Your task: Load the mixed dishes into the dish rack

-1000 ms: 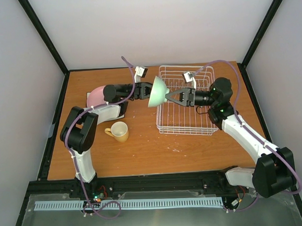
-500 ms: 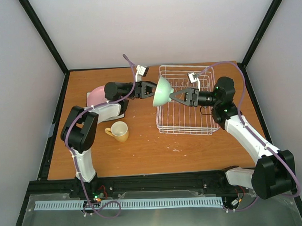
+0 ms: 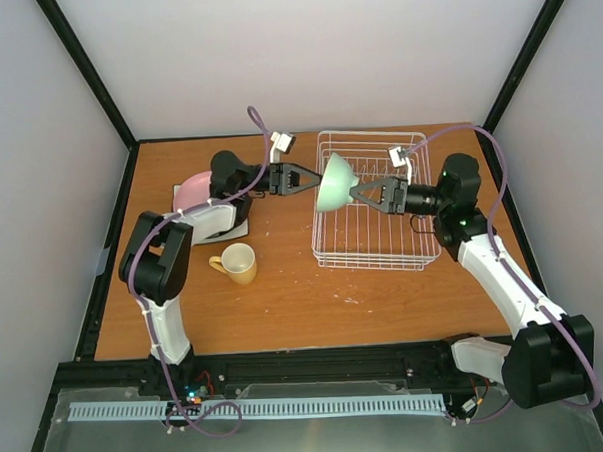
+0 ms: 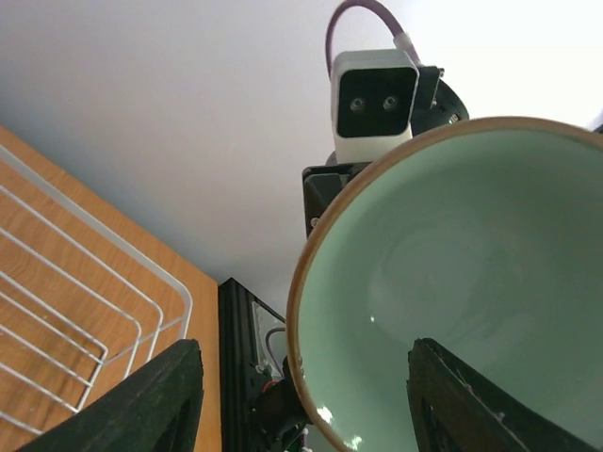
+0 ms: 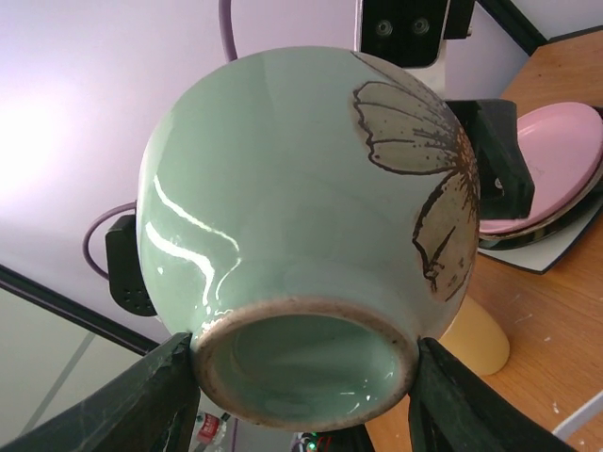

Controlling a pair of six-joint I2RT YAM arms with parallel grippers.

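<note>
My right gripper (image 3: 363, 191) is clamped on the foot of the mint-green bowl (image 3: 336, 181), with one of its fingers (image 5: 155, 395) on each side of the ring. The bowl hangs on its side. Its axis is level, along the line between my two arms, with the mouth toward the left. Under it is the left edge of the dish rack (image 3: 375, 266), so I judge the way is down and a little rightward. Beyond the mouth, my left gripper (image 3: 301, 178) stands wide and holds nothing.

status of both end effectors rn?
Left end effector: open, gripping nothing.
Right end effector: closed on the base of the mint-green bowl, holding it in the air.
</note>
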